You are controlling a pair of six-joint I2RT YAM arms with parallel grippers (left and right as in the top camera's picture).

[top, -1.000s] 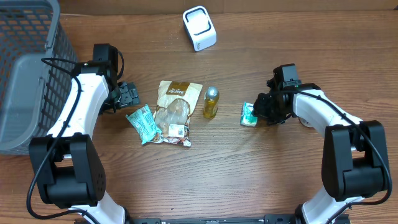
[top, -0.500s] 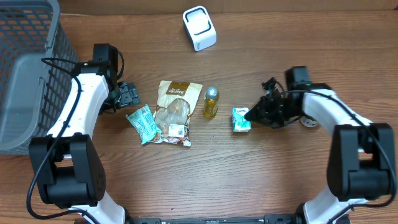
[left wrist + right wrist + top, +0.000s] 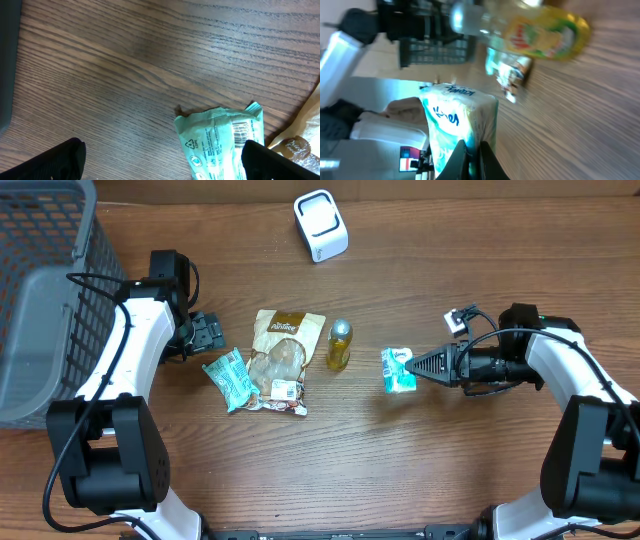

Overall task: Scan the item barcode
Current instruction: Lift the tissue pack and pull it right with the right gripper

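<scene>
Swung out rightward with the right claw now pinched shut, apparently on the tissue pack. Left claw gaping. Already lifted clear of the table.

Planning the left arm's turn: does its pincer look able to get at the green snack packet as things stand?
Probably yes: the open left pincer hangs right beside the green snack packet, which lies uncovered.

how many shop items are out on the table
4: a teal wrapper farthest left, a brown snack bag beside it, a yellow bottle right of that, a tissue pack pinched by the right tool. The basket may hide more.
</scene>
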